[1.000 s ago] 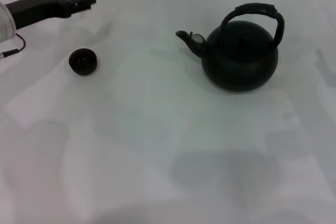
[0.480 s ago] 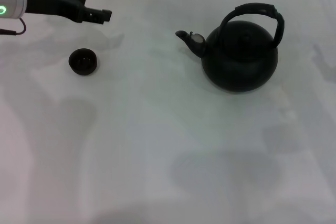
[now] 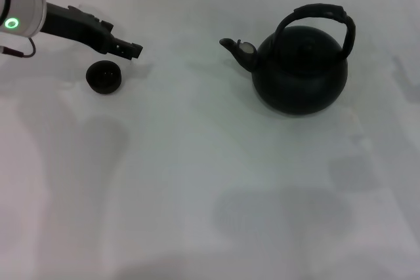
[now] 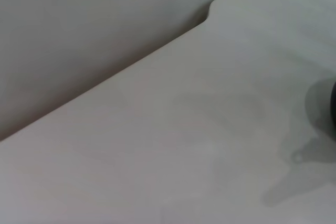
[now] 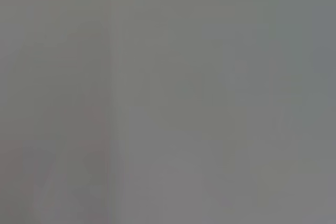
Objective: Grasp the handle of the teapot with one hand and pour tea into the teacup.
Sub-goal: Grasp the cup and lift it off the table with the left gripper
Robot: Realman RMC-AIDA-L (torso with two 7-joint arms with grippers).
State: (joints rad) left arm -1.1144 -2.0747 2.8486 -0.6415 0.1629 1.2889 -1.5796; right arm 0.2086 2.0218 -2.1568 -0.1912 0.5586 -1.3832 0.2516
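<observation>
White desk under soft, even light

The pale desk point(image 3: 197, 181) fills the frame, with faint grey shadows at lower centre; its far edge shows along the top, and a plain wall point(image 4: 79, 30) stands behind it.

White table point(image 3: 197, 162) (faint shadows)

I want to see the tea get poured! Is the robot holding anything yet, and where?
Nothing is held. The left hand hangs just above the teacup, touching nothing. The teapot sits alone, its handle free.
</observation>
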